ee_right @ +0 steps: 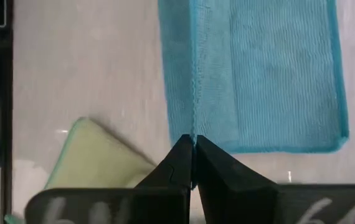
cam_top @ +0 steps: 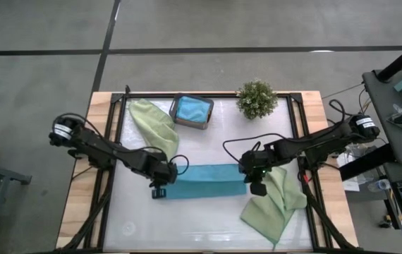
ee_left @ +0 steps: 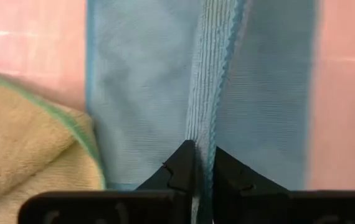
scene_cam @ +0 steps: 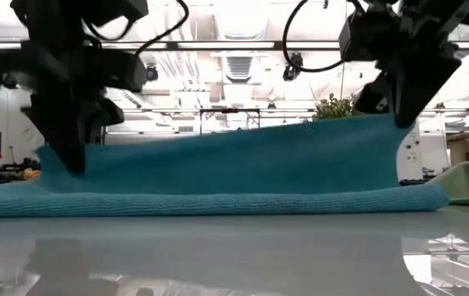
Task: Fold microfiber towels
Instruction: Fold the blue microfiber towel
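Observation:
A teal-blue microfiber towel [cam_top: 204,180] lies in a long strip at the table's middle. One layer of it [scene_cam: 243,160] stands raised between my two grippers. My left gripper [cam_top: 160,189] is shut on the strip's left end and my right gripper [cam_top: 257,185] on its right end. One sage green towel [cam_top: 153,123] lies crumpled at the far left. Another sage green towel [cam_top: 275,204] lies at the near right. A second teal-blue towel [cam_top: 192,108] sits folded in the dark grey tray [cam_top: 175,116]. The orange towel is out of view. My left gripper pinches the raised layer's hemmed edge [ee_left: 210,134] at the towel's left end, between its two fingers, pointing down from above. That layer hangs below the fingers, and the rest lies flat on the table [scene_cam: 70,201]. My right gripper pinches the same hemmed edge [ee_right: 194,118] at the towel's right end, between its two fingers, from above. The edge runs fairly straight across to the left gripper and is higher at this end [scene_cam: 374,123]. The bottom layer stays on the table.
A small bushy potted plant [cam_top: 257,99] stands at the far right, next to the tray. The near right green towel lies close under my right gripper [ee_right: 96,155]. The white table top [cam_top: 187,226] is bare toward the near edge.

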You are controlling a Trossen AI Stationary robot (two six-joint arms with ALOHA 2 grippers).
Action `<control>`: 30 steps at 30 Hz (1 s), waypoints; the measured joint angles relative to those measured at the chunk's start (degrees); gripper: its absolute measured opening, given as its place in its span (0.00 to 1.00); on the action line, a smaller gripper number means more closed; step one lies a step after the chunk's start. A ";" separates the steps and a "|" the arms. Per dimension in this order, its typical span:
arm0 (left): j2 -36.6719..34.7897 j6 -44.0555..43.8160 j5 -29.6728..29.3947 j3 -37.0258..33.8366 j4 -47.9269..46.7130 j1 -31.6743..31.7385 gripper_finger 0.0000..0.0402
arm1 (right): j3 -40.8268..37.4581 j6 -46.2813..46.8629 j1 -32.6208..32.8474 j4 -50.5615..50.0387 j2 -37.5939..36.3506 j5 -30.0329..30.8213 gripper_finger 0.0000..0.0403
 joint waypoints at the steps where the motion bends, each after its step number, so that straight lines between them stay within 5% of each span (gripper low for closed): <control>1: -0.83 -0.01 0.86 0.01 0.10 0.00 0.04 | 0.57 -0.01 0.11 -1.07 -0.05 0.02 0.02; 13: -6.47 0.22 -0.31 -0.48 -2.33 -0.02 0.08 | 1.45 0.92 0.14 -3.02 -0.11 0.93 0.02; 19: -5.59 -0.05 -0.03 -0.63 -5.08 -0.02 0.02 | 1.35 0.93 0.14 -2.95 -0.09 0.93 0.02; 30: -3.17 -1.96 -4.39 -1.59 -3.35 -0.07 0.29 | 1.30 0.98 0.14 -2.84 -0.07 1.59 0.02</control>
